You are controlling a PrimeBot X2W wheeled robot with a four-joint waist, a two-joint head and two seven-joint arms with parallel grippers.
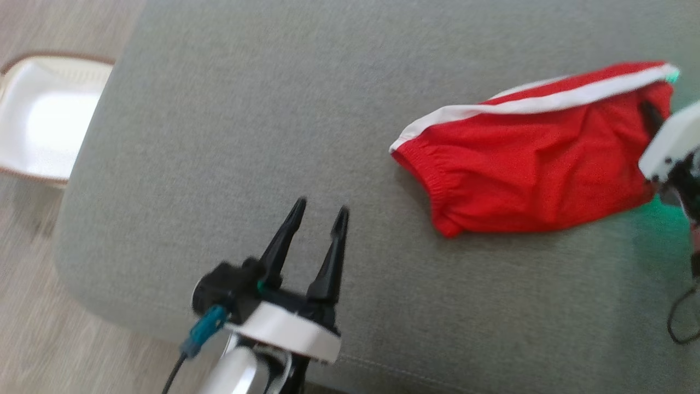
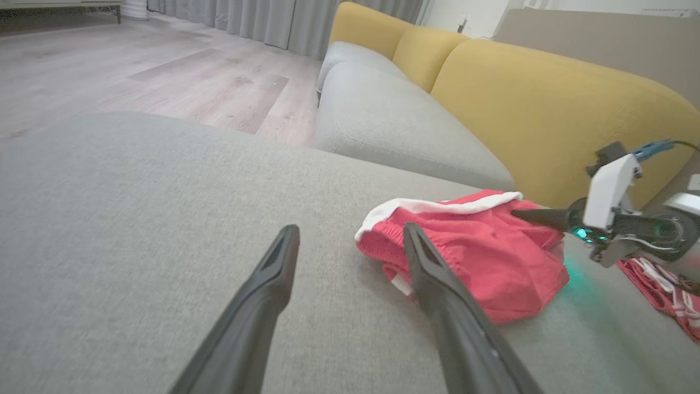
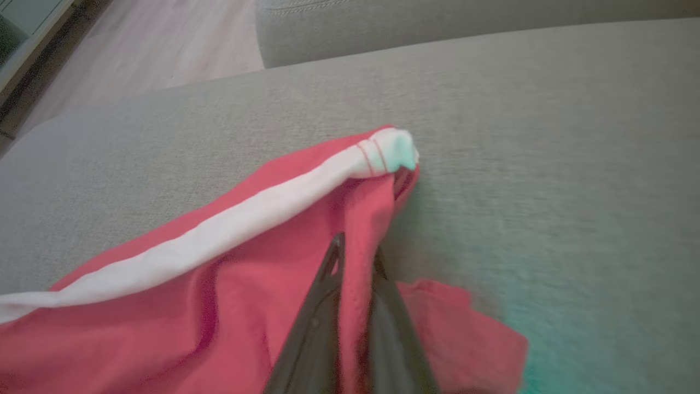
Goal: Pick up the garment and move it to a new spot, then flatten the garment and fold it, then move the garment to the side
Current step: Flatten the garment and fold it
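Garment (image 1: pixel 538 164) pinched by right jaws, white bin (image 1: pixel 44 120) on floor (image 1: pixel 33 306)

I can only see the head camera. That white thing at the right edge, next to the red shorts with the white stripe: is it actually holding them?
Observer: Yes. The right wrist view shows the right gripper shut on a fold of the red fabric shorts with the white side stripe.
Operator: What lies past that edge?
Observer: A second red-and-white patterned cloth, on the far side of the right gripper from the shorts.
Operator: And further back?
Observer: A yellow upholstered sofa back.
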